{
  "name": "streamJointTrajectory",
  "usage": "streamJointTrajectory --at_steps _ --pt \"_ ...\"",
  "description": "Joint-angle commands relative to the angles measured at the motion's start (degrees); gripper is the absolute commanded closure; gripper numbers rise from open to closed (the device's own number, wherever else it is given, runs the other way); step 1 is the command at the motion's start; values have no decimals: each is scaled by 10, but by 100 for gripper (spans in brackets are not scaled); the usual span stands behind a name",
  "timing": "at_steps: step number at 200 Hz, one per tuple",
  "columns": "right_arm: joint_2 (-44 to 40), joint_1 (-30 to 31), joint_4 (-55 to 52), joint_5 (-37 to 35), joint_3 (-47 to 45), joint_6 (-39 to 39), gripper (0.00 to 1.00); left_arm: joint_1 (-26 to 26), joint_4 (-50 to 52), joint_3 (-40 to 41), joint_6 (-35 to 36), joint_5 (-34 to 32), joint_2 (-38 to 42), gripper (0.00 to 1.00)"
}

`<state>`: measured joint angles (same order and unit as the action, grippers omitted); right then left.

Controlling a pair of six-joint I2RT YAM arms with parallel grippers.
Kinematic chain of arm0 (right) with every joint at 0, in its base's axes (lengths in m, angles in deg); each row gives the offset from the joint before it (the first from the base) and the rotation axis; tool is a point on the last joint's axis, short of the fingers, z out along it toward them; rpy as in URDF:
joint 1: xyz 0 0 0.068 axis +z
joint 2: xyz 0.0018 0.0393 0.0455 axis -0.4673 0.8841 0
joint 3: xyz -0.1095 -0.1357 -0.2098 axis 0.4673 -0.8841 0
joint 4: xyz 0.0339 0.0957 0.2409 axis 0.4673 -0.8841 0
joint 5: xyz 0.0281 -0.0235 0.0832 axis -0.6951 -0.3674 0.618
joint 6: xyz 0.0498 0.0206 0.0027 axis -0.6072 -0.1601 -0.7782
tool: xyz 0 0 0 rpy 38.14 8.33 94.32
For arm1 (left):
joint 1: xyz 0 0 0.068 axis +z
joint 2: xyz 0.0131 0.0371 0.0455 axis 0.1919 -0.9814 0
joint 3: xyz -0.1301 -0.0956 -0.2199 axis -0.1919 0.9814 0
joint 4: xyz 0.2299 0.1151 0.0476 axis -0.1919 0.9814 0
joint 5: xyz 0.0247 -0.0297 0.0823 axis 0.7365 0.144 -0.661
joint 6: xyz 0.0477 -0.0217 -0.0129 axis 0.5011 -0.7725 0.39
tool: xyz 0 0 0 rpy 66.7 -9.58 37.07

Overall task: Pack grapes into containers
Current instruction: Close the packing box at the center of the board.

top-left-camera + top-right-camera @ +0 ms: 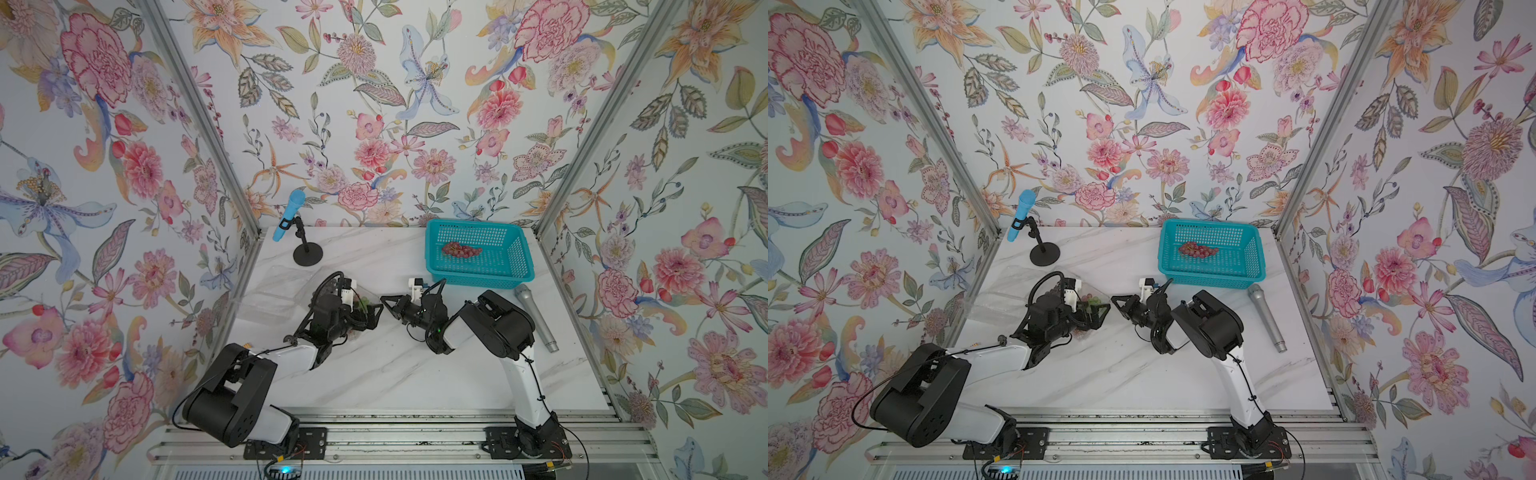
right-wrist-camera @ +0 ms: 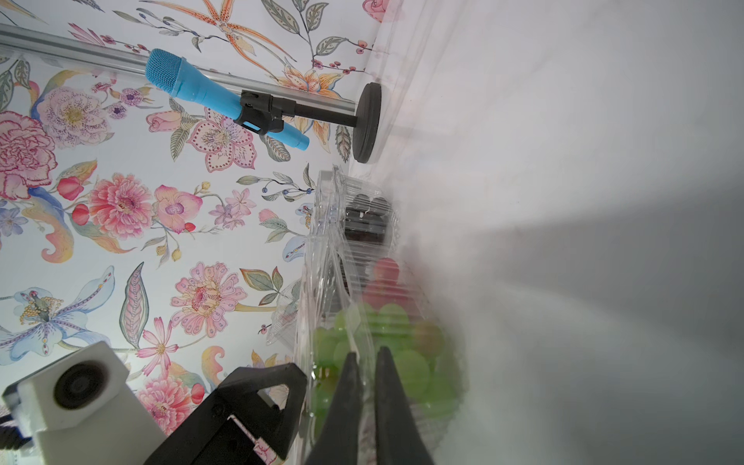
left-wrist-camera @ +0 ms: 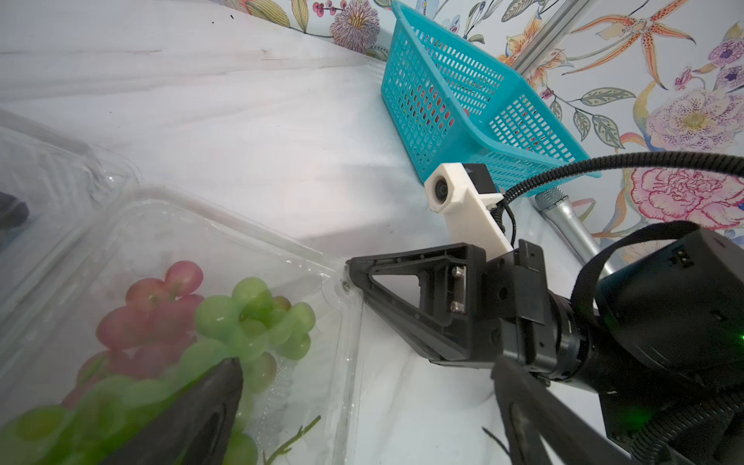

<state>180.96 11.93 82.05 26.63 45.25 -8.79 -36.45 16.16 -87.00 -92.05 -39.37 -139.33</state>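
While the left gripper (image 3: pixel 366 364) hangs with its jaws spread wide over a clear plastic clamshell container (image 3: pixel 249 225) at the left-centre of the white marble table (image 1: pixel 395 374), one finger sits above the fruit inside and the other outside the container's right wall. Inside lie a green grape bunch (image 3: pixel 249 318) and a red-pink grape bunch (image 3: pixel 157 306), touching each other. The right gripper (image 3: pixel 349 274) reaches in from the right, its jaws drawn almost together on a right-hand corner of the container's rim. The right wrist view shows thin clear plastic between the fingers (image 2: pixel 346 402).

Just to the left, a second clear clamshell box (image 2: pixel 326 193) holds dark grapes (image 2: pixel 364 217). At the far right, a teal perforated plastic basket (image 1: pixel 478 226) holds another red grape bunch (image 1: pixel 461 250). A grey microphone (image 1: pixel 536 318) lies near the basket, and a blue microphone on a black stand (image 1: pixel 289 216) stands at the far left.
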Motion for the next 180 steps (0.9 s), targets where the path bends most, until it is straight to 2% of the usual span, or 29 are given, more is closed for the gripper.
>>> streamJointTrajectory --at_steps 1,37,72,87,141,180 --pt "3 12 -29 2 -16 18 92 10 39 21 -8 9 -6 0" --pt "-1 12 -34 0 -19 27 95 11 33 24 -10 13 -8 0" --pt "-24 -6 -15 2 -40 31 87 15 52 4 2 18 -1 0" --pt "-52 -12 -38 -1 -51 51 79 16 79 -23 17 14 12 0" --pt "-124 -12 -134 -12 -66 127 41 31 231 -141 78 -24 56 0" --pt "-144 -13 -198 -7 -51 167 13 94 315 -140 45 -24 87 0"
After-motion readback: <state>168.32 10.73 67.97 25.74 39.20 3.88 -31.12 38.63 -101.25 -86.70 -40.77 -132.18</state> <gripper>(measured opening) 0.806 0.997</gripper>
